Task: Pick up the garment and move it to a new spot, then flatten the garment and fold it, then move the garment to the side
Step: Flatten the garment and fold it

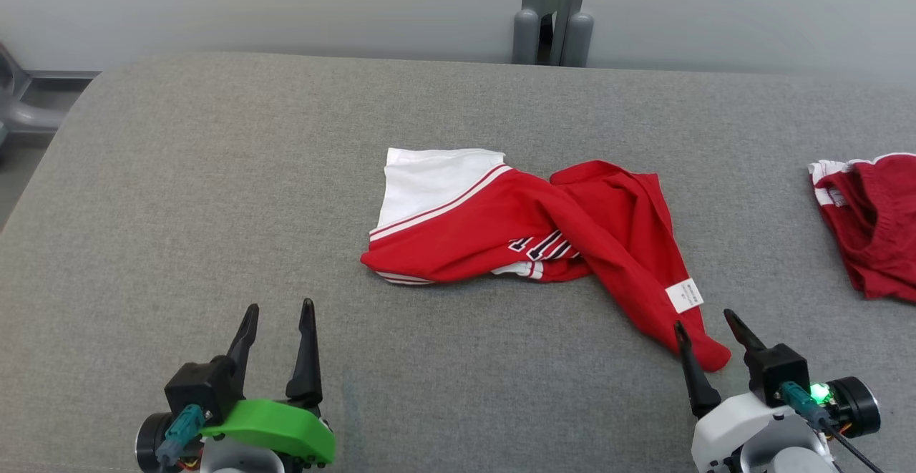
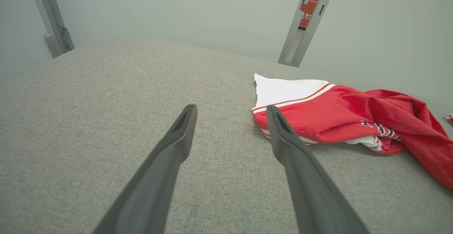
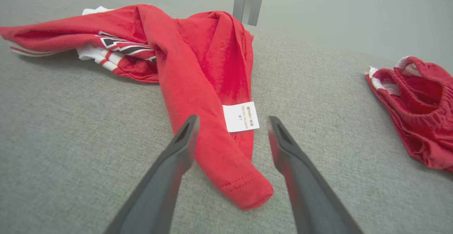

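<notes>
Red and white garment (image 1: pixel 529 222) is lying crumpled in the middle of the grey counter (image 1: pixel 215 172); its red tail, bearing a white label (image 1: pixel 684 295), is resting between my right fingers (image 1: pixel 688 362), which are standing wide; my left fingers (image 1: pixel 306 351) are hovering wide, well apart from it.

Soft red cloth garment (image 1: pixel 501 222), matt grey woven tabletop (image 1: pixel 215 194), paper-like white label (image 3: pixel 241 117)

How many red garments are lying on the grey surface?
2. One red-and-white garment lies crumpled in the middle, its near end between the fingers of the right gripper. The other red garment lies at the right edge, partly out of frame.
</notes>
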Controlling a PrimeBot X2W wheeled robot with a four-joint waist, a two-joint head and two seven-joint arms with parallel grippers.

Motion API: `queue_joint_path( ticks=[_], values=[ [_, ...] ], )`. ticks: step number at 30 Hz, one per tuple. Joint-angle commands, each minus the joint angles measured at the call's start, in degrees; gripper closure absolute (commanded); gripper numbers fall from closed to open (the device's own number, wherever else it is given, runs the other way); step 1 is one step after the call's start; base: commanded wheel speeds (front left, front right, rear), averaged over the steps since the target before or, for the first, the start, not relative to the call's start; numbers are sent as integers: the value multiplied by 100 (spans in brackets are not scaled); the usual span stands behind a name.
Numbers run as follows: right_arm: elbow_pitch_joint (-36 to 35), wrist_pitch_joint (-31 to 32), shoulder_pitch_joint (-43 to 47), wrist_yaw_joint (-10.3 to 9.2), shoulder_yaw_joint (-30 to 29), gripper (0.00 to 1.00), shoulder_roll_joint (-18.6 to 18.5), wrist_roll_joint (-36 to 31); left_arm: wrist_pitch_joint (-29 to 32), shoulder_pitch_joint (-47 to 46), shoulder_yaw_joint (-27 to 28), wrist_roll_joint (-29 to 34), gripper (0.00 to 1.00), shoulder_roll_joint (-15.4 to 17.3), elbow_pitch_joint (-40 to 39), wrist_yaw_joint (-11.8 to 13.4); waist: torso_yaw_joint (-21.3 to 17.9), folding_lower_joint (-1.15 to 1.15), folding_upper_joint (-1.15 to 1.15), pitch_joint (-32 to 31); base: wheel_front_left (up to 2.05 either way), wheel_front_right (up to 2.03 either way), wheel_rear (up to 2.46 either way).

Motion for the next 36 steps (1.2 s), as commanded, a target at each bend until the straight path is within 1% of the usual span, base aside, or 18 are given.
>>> queue_joint_path(
  ticks=[1, 4, 7, 11, 13, 18, 22, 24, 27, 28, 29, 31, 32, 36],
  values=[
    [-141, -18, 57, -9, -37, 0, 10, 137, -2, 92, 6, -49, 0, 52, -12, 40, -25, 0, 0, -28, 0, 0, 0],
    [-428, 72, -51, -9, -82, 0, -90, 250, 9, 86, -21, -55, 0, 50, -23, 35, -11, 0, 0, -30, 0, 0, 0],
    [-687, 268, -380, -9, -116, 0, -212, 253, 7, 0, -63, -58, 0, 22, -35, 8, 69, 0, 0, 27, 0, 0, 0],
    [-678, 653, -971, -9, -111, 0, -284, 284, -12, -144, -97, -71, 0, -29, -33, -11, 288, 0, 0, 175, 0, 0, 0],
    [-477, 856, -1325, -9, -44, 0, -403, 298, -28, -197, -109, -76, 0, -50, -7, -29, 431, 0, 0, 272, 0, 0, 0],
    [403, 1327, -2174, -9, 163, 0, -583, 427, -78, -329, -96, -94, 0, -111, 81, -55, 821, 0, 0, 511, 0, 0, 0],
    [1215, 1714, -2674, -9, 250, 0, -707, 493, -116, -422, -91, -108, 0, -169, 151, -98, 1084, 0, 0, 652, 0, 0, 0],
    [1612, 1959, -2852, -9, 284, 0, -792, 439, -140, -448, -76, -117, 0, -192, 193, -107, 1185, 0, 0, 696, 0, 0, 0],
    [2116, 2310, -3084, -9, 316, 0, -821, 488, -148, -460, -59, -115, 0, -226, 249, -134, 1281, 0, 0, 730, 0, 0, 0],
    [2251, 2389, -3170, -9, 343, 6, -837, 523, -159, -464, -48, -108, 0, -237, 262, -141, 1299, 0, 0, 736, 0, 0, 0],
    [2342, 2429, -3234, -9, 361, 59, -849, 552, -166, -466, -44, -102, 0, -246, 270, -149, 1311, 0, 0, 741, 0, 0, 0],
    [2488, 2459, -3384, -9, 404, 93, -856, 595, -174, -475, -31, -92, 0, -266, 288, -165, 1329, 0, 0, 752, 0, 0, 0],
    [2545, 2418, -3477, -9, 388, 100, -858, 637, -180, -484, -25, -86, 0, -278, 297, -164, 1336, 0, 0, 763, 0, 0, 0],
    [2657, 2087, -3916, -9, 179, 100, -867, 677, -186, -540, -14, -54, 0, -313, 331, -204, 1347, 0, 0, 804, 0, 0, 0]
  ],
)
